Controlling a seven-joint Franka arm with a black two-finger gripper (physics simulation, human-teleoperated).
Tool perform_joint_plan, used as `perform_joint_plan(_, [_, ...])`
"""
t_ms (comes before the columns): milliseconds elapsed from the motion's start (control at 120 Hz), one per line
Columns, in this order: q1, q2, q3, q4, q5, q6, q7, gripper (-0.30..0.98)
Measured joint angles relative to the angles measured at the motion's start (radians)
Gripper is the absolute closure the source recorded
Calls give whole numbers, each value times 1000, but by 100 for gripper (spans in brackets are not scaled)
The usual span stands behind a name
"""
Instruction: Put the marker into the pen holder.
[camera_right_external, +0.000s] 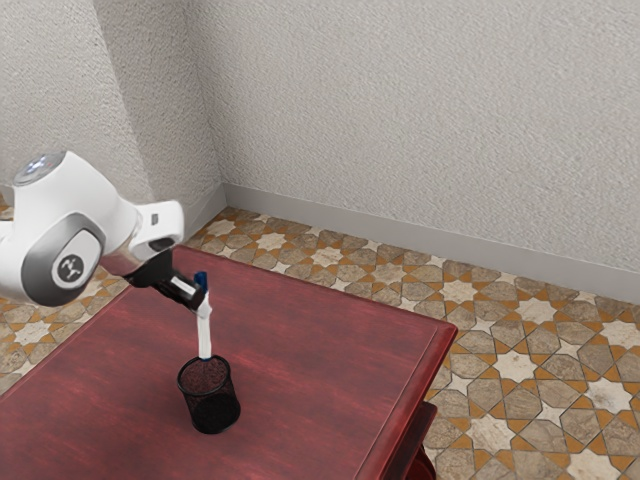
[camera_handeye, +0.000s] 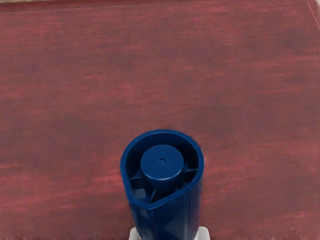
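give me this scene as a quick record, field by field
task: marker into pen holder, not yet done
gripper: black two-finger gripper, shut on the marker
marker: white body, blue end up, held roughly upright
pen holder: black mesh cup, standing on the table
marker to holder: lower end appears at the far rim in the exterior view; can't tell if it is over the opening
table: reddish, wood-look top
floor: patterned tiles with star shapes
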Motion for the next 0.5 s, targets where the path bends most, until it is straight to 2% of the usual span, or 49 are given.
perform_joint_plan(208, [5, -30, -31, -28, 3, -40, -21, 77])
perform_joint_plan(367, [9, -31, -32, -29, -16, -65, -10, 43])
perform_joint_plan(450, [11, -31, -32, -27, -21, -74, -4, 29])
perform_joint_plan(467, [10, -27, -30, -19, -21, -81, -3, 27])
perform_joint_plan(500, [10, 23, -14, 92, -19, -145, -5, 23])
